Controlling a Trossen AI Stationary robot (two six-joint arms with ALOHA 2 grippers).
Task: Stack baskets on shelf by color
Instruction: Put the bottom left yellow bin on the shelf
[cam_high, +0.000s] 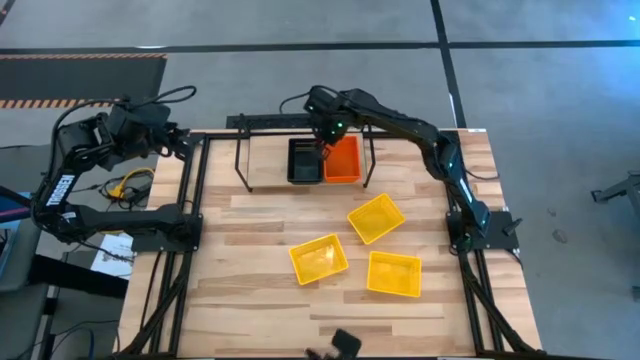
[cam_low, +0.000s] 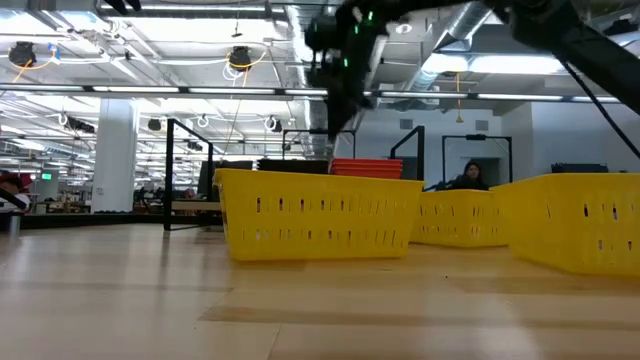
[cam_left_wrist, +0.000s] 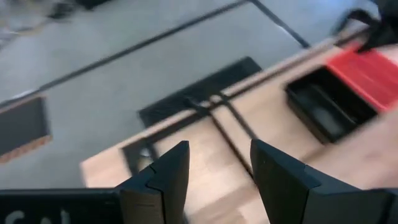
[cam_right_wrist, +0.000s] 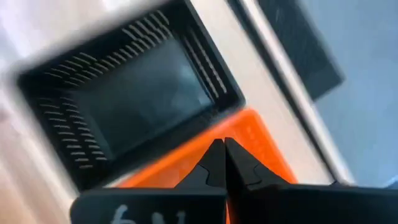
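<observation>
While three yellow baskets (cam_high: 318, 259) wait on the surface (cam_high: 250, 310) near me, my right jaws (cam_high: 323, 146) hang farther back, pinched tight with nothing in them, over the edge where the red-orange stack (cam_high: 343, 160) meets the black stack (cam_high: 304, 161) on the shelf (cam_high: 268, 165). My left jaws (cam_left_wrist: 217, 180) rest parted, off to the side. I think my tips are above the red rim. If I swing away low, I could knock it crooked.
</observation>
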